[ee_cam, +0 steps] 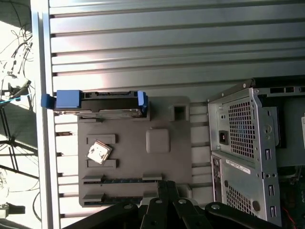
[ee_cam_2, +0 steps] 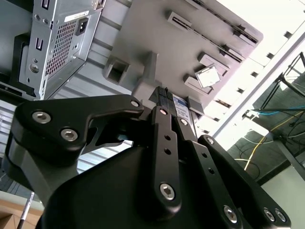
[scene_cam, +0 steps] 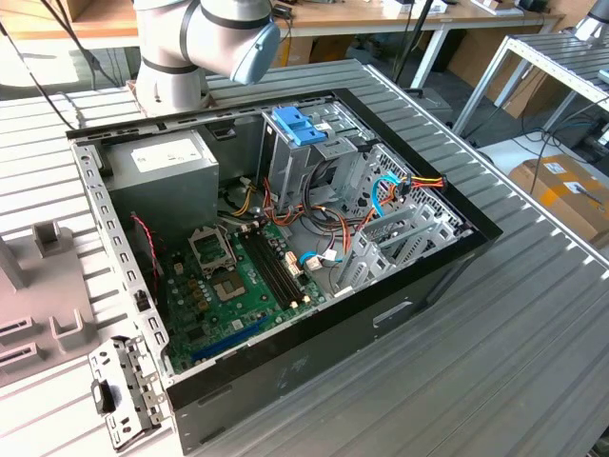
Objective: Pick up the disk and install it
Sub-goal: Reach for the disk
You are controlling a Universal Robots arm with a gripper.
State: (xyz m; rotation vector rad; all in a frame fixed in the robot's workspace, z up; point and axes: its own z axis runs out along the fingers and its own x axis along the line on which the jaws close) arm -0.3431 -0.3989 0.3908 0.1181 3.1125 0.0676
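Presently the disk [ee_cam: 97, 104] is standing on edge at one end of the gray fixture tray [ee_cam: 128, 131], which is lying beside the open computer case [scene_cam: 285, 238] on the slatted table [scene_cam: 533, 314]. The gripper [ee_cam: 166, 187] is hovering over the tray's middle, apart from the disk. It is closed.

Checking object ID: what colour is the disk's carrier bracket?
Blue; the disk shows best in the first wrist view.
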